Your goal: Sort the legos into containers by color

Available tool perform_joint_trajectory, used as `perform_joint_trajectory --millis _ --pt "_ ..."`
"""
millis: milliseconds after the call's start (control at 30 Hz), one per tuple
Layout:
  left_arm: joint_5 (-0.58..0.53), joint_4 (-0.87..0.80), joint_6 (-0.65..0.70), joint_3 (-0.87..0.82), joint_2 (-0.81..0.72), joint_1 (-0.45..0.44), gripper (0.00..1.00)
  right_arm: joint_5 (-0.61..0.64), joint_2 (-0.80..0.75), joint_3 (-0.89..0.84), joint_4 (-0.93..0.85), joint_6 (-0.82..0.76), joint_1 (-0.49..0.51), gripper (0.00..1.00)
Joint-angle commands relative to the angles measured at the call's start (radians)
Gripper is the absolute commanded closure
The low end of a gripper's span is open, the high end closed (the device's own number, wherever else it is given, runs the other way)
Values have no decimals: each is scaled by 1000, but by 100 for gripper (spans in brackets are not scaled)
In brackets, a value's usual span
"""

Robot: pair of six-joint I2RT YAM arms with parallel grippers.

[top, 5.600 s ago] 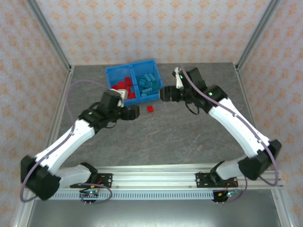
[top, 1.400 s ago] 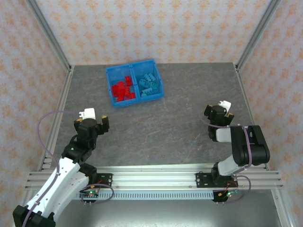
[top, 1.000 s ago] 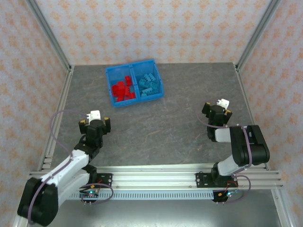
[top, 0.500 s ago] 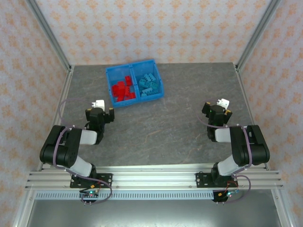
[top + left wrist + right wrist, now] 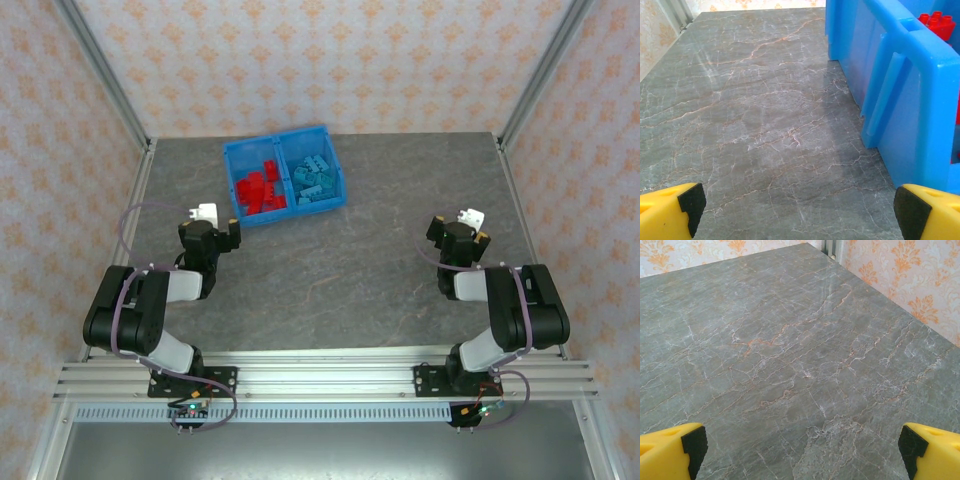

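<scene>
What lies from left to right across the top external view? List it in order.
left end effector → red legos → light blue legos → right end effector

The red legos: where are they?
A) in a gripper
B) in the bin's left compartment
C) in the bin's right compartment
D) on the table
B: in the blue bin the red legos lie in the left half, the light blue legos in the right half.
</scene>
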Motion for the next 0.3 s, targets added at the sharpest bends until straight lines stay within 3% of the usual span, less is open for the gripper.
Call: perform_joint_trajectory --millis 0,267 --pt "2 -19 -6 22 -22 3 0 11 -2 14 20 -6 5 1" --pt "2 -18 -6 22 -22 3 0 23 -4 7 32 -6 10 1"
